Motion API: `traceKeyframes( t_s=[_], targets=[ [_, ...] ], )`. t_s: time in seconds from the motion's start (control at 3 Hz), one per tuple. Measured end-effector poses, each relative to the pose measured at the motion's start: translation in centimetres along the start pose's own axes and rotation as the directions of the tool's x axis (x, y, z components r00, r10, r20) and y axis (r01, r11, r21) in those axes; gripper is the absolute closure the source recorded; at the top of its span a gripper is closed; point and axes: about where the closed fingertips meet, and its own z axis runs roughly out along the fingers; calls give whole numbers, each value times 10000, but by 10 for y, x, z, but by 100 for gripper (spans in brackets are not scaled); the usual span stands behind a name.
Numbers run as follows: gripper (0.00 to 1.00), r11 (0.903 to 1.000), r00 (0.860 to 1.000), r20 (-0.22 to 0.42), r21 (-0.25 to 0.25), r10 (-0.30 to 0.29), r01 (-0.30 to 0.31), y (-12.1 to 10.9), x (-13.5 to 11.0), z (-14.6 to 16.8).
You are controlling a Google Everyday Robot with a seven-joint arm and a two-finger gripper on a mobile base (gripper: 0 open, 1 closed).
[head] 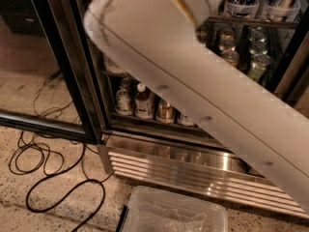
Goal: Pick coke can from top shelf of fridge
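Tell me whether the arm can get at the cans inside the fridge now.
Likely yes: the door stands open and the arm slants across the fridge opening toward the upper rack, nothing blocking it. The gripper is out of view behind the arm.
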Motion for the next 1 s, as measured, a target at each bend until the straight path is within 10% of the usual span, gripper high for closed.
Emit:
traceKeyframes(
  t_s=[0.67, 1.0],
  targets=[
    [100, 9983, 9921, -1187, -375, 408, -455, -56, 40, -46],
    [100, 9920, 9953, -775, -1160, -582, 490, -30, 32, -62]
  ],
)
